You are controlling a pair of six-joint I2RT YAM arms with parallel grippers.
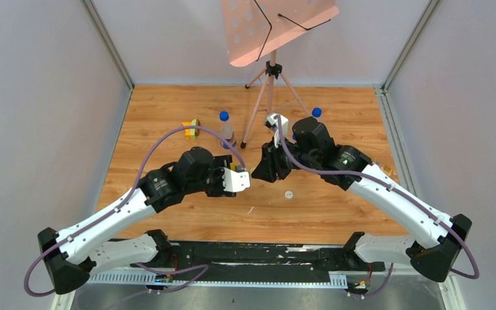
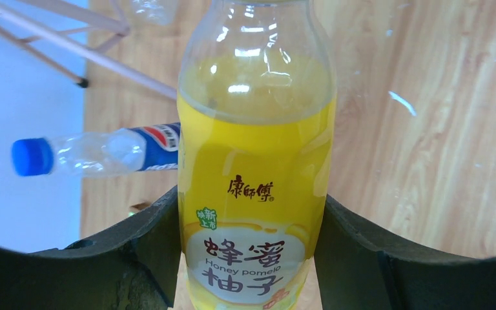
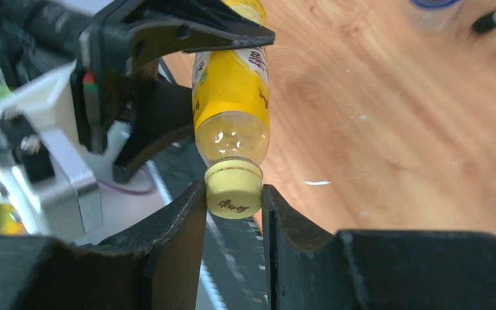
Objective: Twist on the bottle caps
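Gripping yellow btl (image 2: pixel 256 161) — "Honey pomelo", cap (image 3: pixel 234 190) pinched

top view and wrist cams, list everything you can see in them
yellow bottle: 1, yellow honey pomelo drink, held between the two arms
yellow cap: 1, pale yellow, on the yellow bottle's neck
clear bottle: 1, clear with blue cap and blue label, upright, left of the stand's legs
second blue cap: 1, blue, behind the right arm; what is under it is hidden
white cap: 1, white, lying on the table in front of the grippers
small coloured item: 1, yellow, orange and green, left of the clear bottle; too small to identify
music stand: 1, pink, far edge
table: 1, wood
left gripper: 1, black, clamps the yellow bottle
right gripper: 1, black, closed on the yellow cap
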